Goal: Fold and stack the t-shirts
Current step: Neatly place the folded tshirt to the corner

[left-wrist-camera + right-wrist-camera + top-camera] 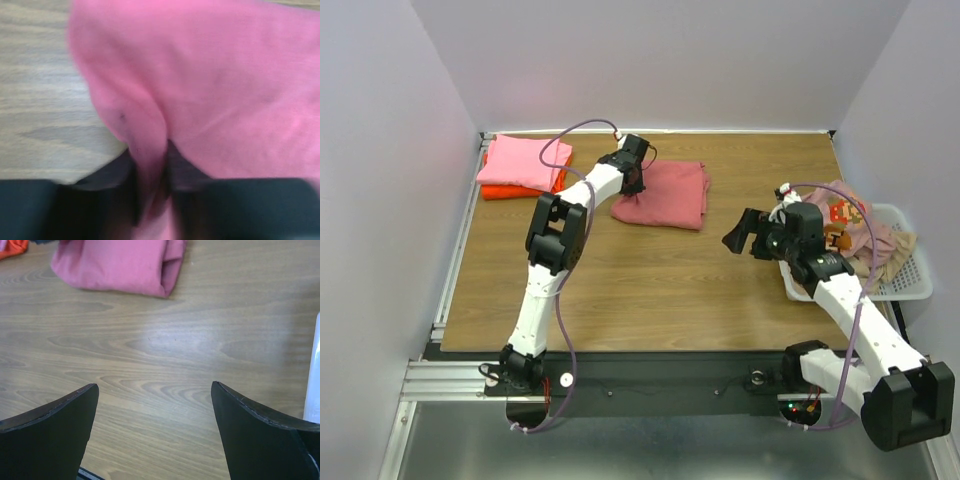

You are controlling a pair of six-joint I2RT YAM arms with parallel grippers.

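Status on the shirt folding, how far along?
Done: light pink shirt folded on the orange shirt, far left. In hand: left gripper pinches the folded rose-red shirt at mid-table; right gripper open, empty. Left: stacking that one, then the printed shirt and beige shirt in the basket, unfolded.

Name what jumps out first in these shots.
The left gripper pinches a fold of the rose-red t-shirt lying mid-table. At the far left corner a light pink t-shirt sits folded on an orange t-shirt. The right gripper hangs open over the bare table beside the white basket holding crumpled shirts.
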